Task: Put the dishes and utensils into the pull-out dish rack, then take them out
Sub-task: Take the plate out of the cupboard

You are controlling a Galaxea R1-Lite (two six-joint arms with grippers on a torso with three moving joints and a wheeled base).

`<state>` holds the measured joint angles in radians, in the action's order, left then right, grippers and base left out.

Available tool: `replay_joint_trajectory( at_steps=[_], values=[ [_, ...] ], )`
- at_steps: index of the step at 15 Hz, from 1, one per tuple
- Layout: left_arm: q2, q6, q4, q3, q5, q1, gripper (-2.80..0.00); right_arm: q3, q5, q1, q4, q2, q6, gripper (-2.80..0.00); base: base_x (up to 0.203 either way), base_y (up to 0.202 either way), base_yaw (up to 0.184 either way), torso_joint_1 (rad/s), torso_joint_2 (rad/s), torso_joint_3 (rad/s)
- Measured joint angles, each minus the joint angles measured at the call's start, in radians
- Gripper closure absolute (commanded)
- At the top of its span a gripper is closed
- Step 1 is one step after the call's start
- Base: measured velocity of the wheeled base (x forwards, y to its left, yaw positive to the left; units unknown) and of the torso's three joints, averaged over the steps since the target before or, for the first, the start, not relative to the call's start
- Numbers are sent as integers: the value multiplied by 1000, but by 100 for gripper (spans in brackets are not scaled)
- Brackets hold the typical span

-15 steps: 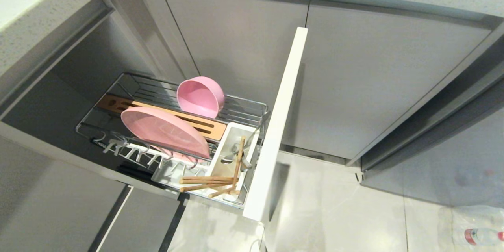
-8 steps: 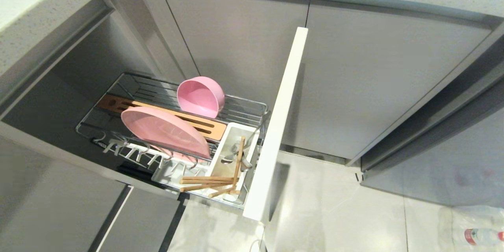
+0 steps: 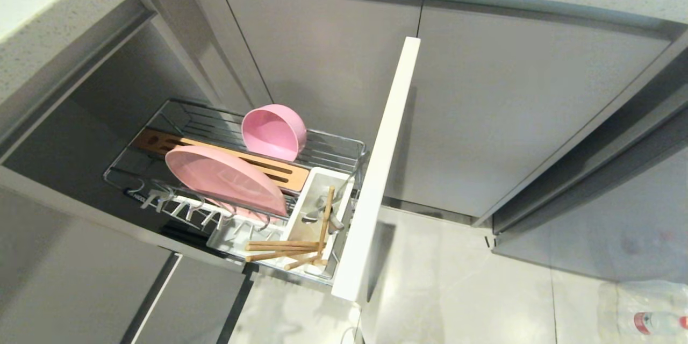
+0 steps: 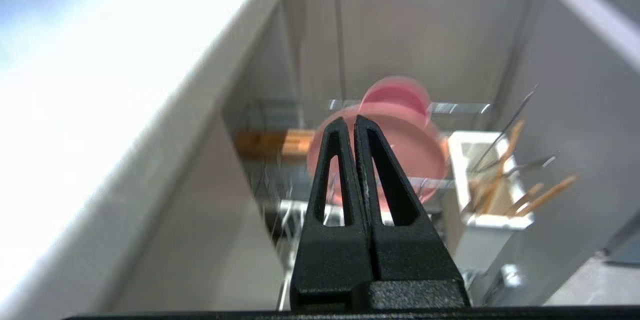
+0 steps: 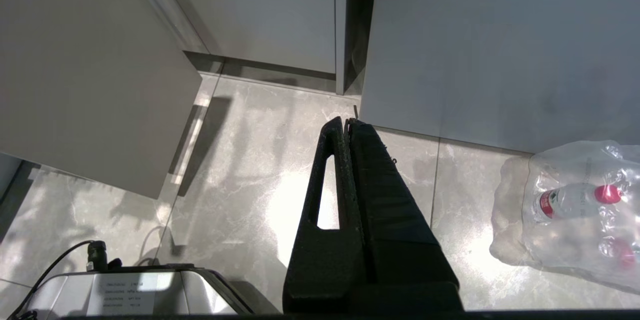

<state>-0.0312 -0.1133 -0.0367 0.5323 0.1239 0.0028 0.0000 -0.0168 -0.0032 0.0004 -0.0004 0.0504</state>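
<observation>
Because the pull-out dish rack (image 3: 236, 172) stands drawn out from under the surface (image 3: 43, 32), everything in it lies open to a reach from above, and I judge the loading half done and the unloading ahead. The pink oval plate (image 3: 223, 177) stands on edge, leaning along the slotted wooden strip (image 3: 161, 142), which keeps it upright and leaves its rim free to pinch. The pink bowl (image 3: 274, 131) sits tipped on its side on the wires behind the plate, its hollow facing the plate. The chopsticks (image 3: 285, 250) and the fork (image 3: 328, 207) stand in the white utensil caddy (image 3: 317, 177) beside the narrow cabinet front (image 3: 376, 172), handles splayed out over its edge, so they can be lifted out without touching the dishes.

My left tool (image 4: 354, 122) is out of the head view. In the wrist view it points toward the rack with the plate and bowl right behind its tips, apart from them, its two fingers pressed together and holding nothing. I would have to part them before taking the plate's rim. My right tool (image 5: 345, 122) hangs parked over the floor, well apart from the rack, fingers likewise closed and empty, near a wrapped pack of bottles (image 5: 575, 205).
</observation>
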Motion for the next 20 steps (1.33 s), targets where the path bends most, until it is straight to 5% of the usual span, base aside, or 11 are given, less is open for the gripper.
replay_joint_trajectory(
  at_steps=[5, 10, 16, 20],
  values=[
    [-186, 68, -54, 334, 70, -2, 0, 0, 0, 0, 0, 0, 0, 0, 0, 0, 0, 0, 0, 0],
    [-472, 281, -39, 734, 112, -9, 0, 0, 0, 0, 0, 0, 0, 0, 0, 0, 0, 0, 0, 0],
    [-809, 707, -40, 1066, -120, -70, 0, 0, 0, 0, 0, 0, 0, 0, 0, 0, 0, 0, 0, 0],
    [-937, 766, -90, 1143, -313, -239, 0, 0, 0, 0, 0, 0, 0, 0, 0, 0, 0, 0, 0, 0]
  ],
)
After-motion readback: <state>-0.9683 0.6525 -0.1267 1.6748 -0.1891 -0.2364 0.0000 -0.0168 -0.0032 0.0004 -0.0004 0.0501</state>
